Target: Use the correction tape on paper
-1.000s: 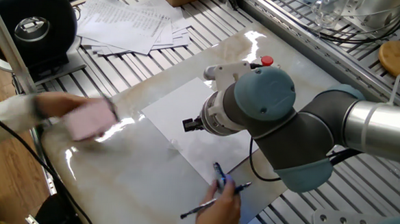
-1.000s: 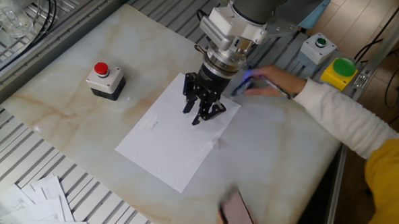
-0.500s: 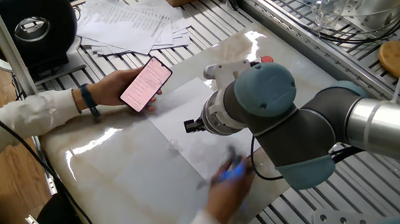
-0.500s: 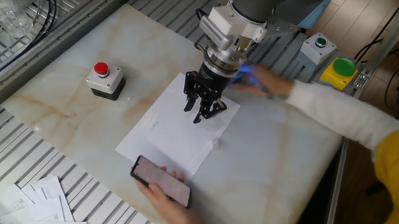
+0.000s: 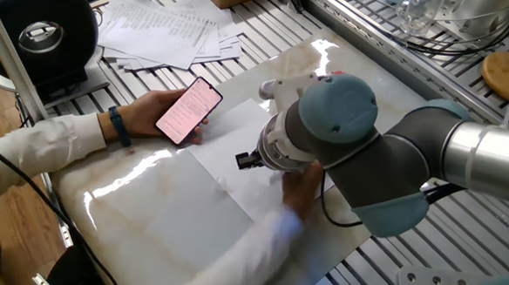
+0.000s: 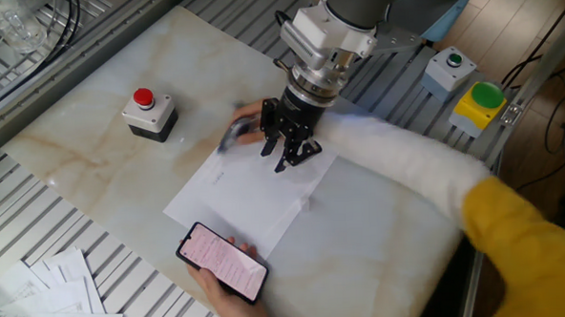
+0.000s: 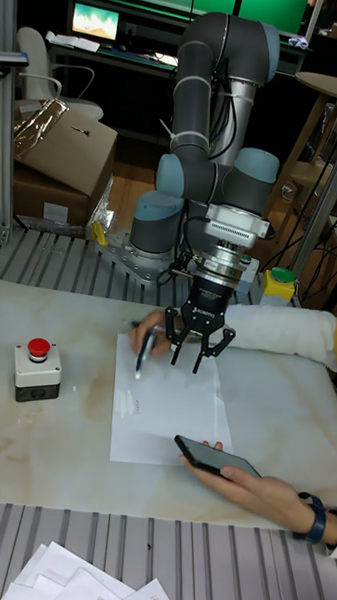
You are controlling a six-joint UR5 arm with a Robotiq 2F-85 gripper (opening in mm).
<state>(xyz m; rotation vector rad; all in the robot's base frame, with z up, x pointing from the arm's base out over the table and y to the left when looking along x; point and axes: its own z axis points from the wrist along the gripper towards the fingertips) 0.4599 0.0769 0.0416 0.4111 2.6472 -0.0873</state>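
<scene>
Marble-patterned tabletop point(image 6: 111, 175), pale and glossy, sits on a frame of metal slats, with the paper point(image 6: 237, 203) lying flat near its middle. Over the sheet's far edge hangs the end effector point(image 6: 284, 151), its dark fingers point(image 7: 171, 337) spread apart with nothing between them, poised just above the paper rather than touching it; it is in the same spot as a second ago. What has changed is the person around it. A hand point(image 7: 157, 332) in a white sleeve, which half a second back was at the right of the arm with a blue pen, has now reached across behind the end effector and holds the pen point(image 7: 143, 353) tilted, tip down at the paper's upper left corner. In one fixed view that hand is mostly hidden behind the robot's grey wrist. The other hand point(image 5: 142, 117), wearing a dark wristband, holds a phone point(image 5: 188, 110) with a pink screen at the near edge of the sheet, much where it was half a second ago; a second ago it was only a blur coming in. A red push button box point(image 6: 148, 114) stands well apart from the paper, and a fanned pile of printed sheets point(image 5: 169, 26) lies off the marble. I cannot make out the correction tape anywhere.
</scene>
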